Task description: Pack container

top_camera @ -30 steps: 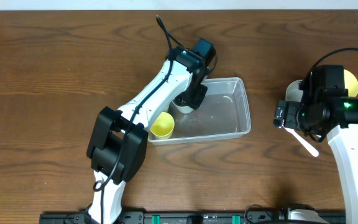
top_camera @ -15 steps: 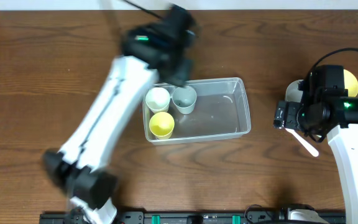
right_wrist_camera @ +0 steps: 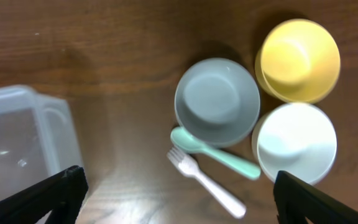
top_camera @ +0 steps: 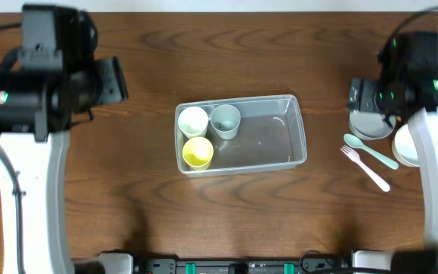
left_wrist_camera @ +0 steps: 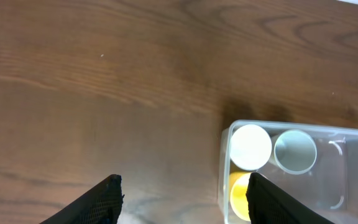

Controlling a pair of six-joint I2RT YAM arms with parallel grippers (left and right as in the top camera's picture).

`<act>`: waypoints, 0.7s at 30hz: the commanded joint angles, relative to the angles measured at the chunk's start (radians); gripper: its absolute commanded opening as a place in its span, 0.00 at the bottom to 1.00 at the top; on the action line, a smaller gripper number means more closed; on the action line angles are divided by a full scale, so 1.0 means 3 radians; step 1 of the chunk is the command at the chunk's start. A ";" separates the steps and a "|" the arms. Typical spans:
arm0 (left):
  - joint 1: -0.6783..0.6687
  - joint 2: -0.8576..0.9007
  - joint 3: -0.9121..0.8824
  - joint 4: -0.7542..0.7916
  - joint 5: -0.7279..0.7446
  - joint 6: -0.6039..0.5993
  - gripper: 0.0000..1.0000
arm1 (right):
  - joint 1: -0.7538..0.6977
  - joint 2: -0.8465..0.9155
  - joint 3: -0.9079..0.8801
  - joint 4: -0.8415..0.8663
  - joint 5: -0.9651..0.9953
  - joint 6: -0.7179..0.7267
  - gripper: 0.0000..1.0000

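The clear plastic container [top_camera: 274,141] lies mid-table. It holds three cups at its left end: a white one [top_camera: 193,120], a grey-blue one [top_camera: 225,120] and a yellow one [top_camera: 198,152]. Its right half is bare. My left gripper [left_wrist_camera: 184,200] is open and empty, high over bare wood left of the container [left_wrist_camera: 334,186]. My right gripper [right_wrist_camera: 179,193] is open wide and empty, high above a white fork [right_wrist_camera: 207,182] and a mint spoon [right_wrist_camera: 215,154]. The container's right end [right_wrist_camera: 17,134] shows at the left of that view.
To the right of the container stand a grey bowl [right_wrist_camera: 217,101], a yellow bowl [right_wrist_camera: 298,59] and a white bowl [right_wrist_camera: 296,142]. The left arm [top_camera: 44,84] is at the far left and the right arm [top_camera: 405,68] at the far right.
The left arm has swung away from over the container to the far left, leaving the cups in it. The right arm has moved up and toward the far edge, uncovering the white bowl, spoon and fork.
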 commanded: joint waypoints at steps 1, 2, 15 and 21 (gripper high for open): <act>0.0041 -0.0214 -0.0399 0.0060 -0.0001 0.0094 0.65 | -0.0028 0.0467 0.0186 0.0032 0.0050 -0.0172 0.99; 0.0041 -0.0284 -0.0581 0.0137 -0.0001 0.0092 0.65 | -0.0028 0.0577 0.0210 0.0079 0.0048 -0.0172 0.99; 0.0041 -0.0612 -0.2523 0.1212 0.0264 0.0027 0.65 | -0.0028 0.1600 0.0215 0.0323 0.0050 -0.0244 0.92; 0.0041 -0.0595 -0.2743 0.1247 0.0262 0.0028 0.65 | -0.0028 0.1876 0.0214 0.0355 0.0047 -0.0201 0.73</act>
